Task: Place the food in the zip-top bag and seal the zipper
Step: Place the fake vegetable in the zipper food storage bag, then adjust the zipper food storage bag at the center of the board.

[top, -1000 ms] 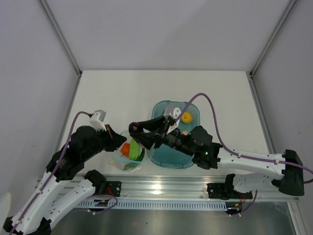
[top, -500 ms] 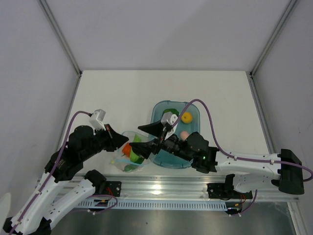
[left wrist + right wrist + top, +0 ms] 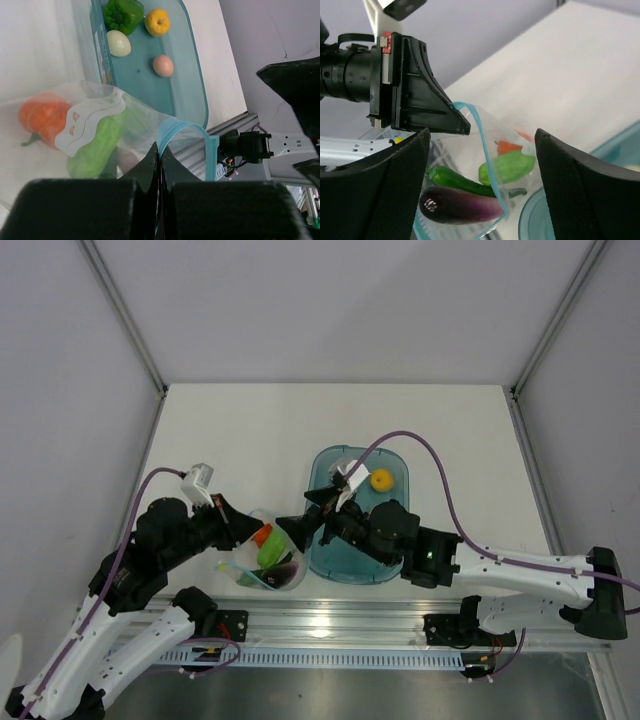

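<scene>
Left claw (image 3: 160, 155) pinches the zipper (image 3: 182, 127) of the zip-top bag (image 3: 95, 120) (some food (image 3: 42, 115) inside), right claw (image 3: 480, 135) gapes empty facing it; food in the tray (image 3: 195, 75) beside that claw and sealing remain.

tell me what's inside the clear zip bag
Inside the bag: an orange pepper, a pale green pod, a dark green chilli and a purple aubergine. Anything beneath them is covered.
</scene>
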Motion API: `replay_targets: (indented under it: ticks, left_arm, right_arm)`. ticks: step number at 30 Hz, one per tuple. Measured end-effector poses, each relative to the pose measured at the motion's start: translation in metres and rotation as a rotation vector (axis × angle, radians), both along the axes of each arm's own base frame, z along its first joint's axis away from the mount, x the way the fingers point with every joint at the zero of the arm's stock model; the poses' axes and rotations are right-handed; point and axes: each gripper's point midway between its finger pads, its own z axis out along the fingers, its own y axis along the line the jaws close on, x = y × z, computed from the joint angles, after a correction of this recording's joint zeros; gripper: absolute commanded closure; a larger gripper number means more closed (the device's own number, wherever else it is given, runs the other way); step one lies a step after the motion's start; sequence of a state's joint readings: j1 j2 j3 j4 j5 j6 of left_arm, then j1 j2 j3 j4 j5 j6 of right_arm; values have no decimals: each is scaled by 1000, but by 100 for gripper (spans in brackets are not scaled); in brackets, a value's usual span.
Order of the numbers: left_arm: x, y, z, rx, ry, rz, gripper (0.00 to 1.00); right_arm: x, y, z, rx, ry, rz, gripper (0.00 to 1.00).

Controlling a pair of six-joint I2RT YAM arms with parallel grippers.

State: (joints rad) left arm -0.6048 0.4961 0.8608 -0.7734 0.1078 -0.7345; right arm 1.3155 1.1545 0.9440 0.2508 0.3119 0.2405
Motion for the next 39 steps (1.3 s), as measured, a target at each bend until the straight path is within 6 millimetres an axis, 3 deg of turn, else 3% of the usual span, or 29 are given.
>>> replay_targets:
  ticks: [6,13,16,27,30,33,34,35,39]
  left_arm:
    - [0,0,0,-1,-1,0,99]
    - [0,0,0,-1,-1,0,99]
    - [0,0,1,-2,-2,0,99]
    - [-2,1,2,-6,-9,0,99]
    - [-3,2,1,-3,-7,1,99]
    - [-4,3,0,2,-3,4,100]
    - [-4,4,-1,4,-2,7,99]
    - [-4,5,-1,7,-2,10,99]
    - [-3,10,-3,24,-9,26,100]
  right_arm:
    - [-3,-10,5,-46,171,-42,27]
    - [-26,-16,-44,-151,367,-46,35]
    - [-32,-18,-63,-192,441,-64,44]
    - [-61,3,-123,-333,556,-57,54]
    - [-66,3,-129,-344,574,-59,63]
    - [-70,4,-130,-337,592,-60,80]
    - [-73,3,-131,-338,598,-59,93]
    - [-75,3,-133,-342,600,-57,99]
    - [-78,3,-134,-350,601,-52,100]
